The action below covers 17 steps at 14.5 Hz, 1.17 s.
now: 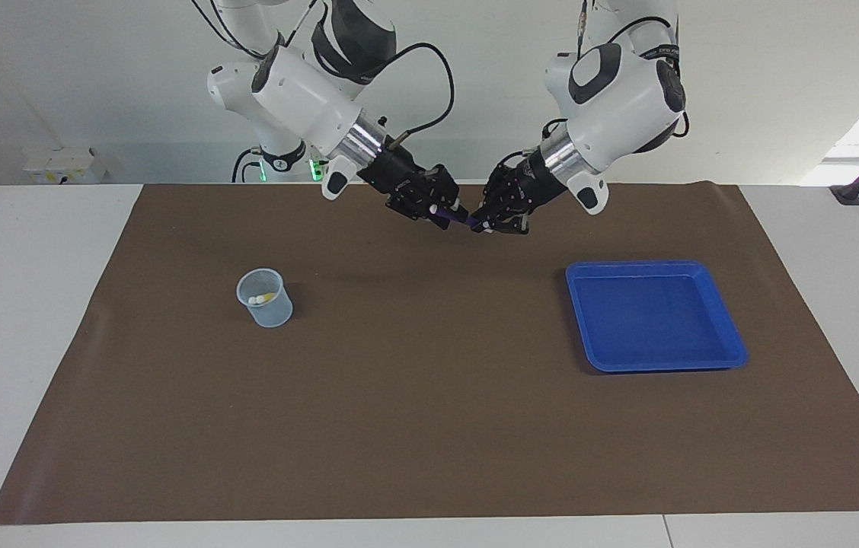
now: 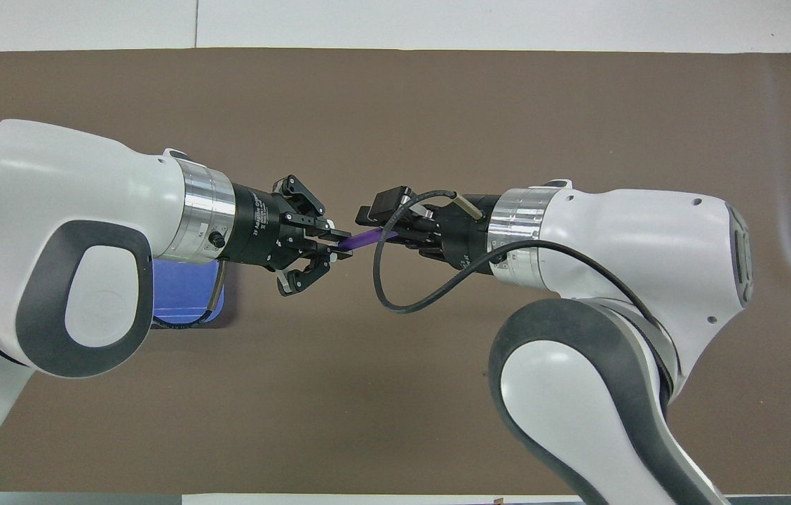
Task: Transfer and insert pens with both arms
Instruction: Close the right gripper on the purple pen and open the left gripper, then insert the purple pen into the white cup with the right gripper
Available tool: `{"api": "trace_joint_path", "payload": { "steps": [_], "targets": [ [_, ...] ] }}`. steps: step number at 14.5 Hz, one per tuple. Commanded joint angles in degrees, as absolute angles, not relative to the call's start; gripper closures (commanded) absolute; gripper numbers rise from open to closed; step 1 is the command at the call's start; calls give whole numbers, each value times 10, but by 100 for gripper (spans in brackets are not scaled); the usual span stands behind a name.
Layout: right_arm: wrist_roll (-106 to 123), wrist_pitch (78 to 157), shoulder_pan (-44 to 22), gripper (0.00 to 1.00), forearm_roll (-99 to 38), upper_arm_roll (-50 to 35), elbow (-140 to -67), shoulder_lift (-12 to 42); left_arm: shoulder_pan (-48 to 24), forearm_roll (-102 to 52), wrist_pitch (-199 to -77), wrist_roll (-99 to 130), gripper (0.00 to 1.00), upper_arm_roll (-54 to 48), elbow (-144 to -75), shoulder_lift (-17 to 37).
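Facing view: my left gripper (image 1: 484, 225) and my right gripper (image 1: 451, 216) meet tip to tip in the air over the brown mat (image 1: 429, 426), at the robots' edge of it. The purple pen (image 1: 465, 221) bridges the short gap between them. My left fingertips are clamped on one end of it. My right fingers reach around the other end, but I cannot tell whether they have closed on it. Down toward my right arm's end of the table stands the clear cup (image 1: 265, 298) with pale pen caps showing in it; the blue tray (image 1: 655, 315) lies toward my left arm's end.

Overhead view: the purple pen (image 2: 362, 239) shows as a slim stiff stick between my left fingertips (image 2: 336, 243) and my right gripper (image 2: 395, 226), whose tips are hidden by a cable loop and a small black block. I judge it light, rigid and smooth, so apt to slide or pivot in a pinch. The barrel near the free end is where my right fingers should take hold, square across it.

There is small white lettering on my left gripper's body, unreadable.
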<state>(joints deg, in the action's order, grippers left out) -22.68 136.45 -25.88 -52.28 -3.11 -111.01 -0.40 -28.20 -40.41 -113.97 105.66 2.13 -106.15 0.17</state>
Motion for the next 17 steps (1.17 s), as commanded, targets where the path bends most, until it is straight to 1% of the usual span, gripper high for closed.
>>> {"api": "trace_joint_path", "payload": {
  "steps": [1, 3, 4, 8, 9, 12, 13, 14, 17],
  "targets": [
    [-216, 1354, -253, 71, -515, -32, -1107, -5, -287, -417, -1152, 1045, 100, 26, -1086, -18],
    [-214, 1355, -253, 95, -515, -33, -1107, -5, -287, -418, -1152, 1045, 100, 26, -1086, -18],
    [-214, 1355, -253, 100, -515, -33, -1107, -5, -287, -420, -1152, 1045, 100, 26, -1086, -18],
    [-214, 1354, -253, 100, -514, -33, -1107, -5, -287, -424, -1154, 1042, 100, 27, -1086, -18],
    [-214, 1354, -253, 100, -514, -33, -1107, -5, -288, -423, -1155, 1028, 1, 28, -1085, -19],
    [-208, 1347, -252, 100, -510, -31, -1107, -5, -288, -422, -1157, 1020, 0, 27, -1085, -21],
    [-199, 1336, -251, 100, -479, -27, -1106, -6, -288, -422, -1158, 1020, 0, 28, -1084, -21],
    [-193, 1294, -232, 100, -413, -25, -1097, -10, -288, -419, -1158, 1019, 0, 29, -1080, -21],
    [-114, 1101, -158, 100, -258, -26, -1004, 8, -287, -415, -1164, 1017, 0, 30, -1079, -21]
  ]
}}
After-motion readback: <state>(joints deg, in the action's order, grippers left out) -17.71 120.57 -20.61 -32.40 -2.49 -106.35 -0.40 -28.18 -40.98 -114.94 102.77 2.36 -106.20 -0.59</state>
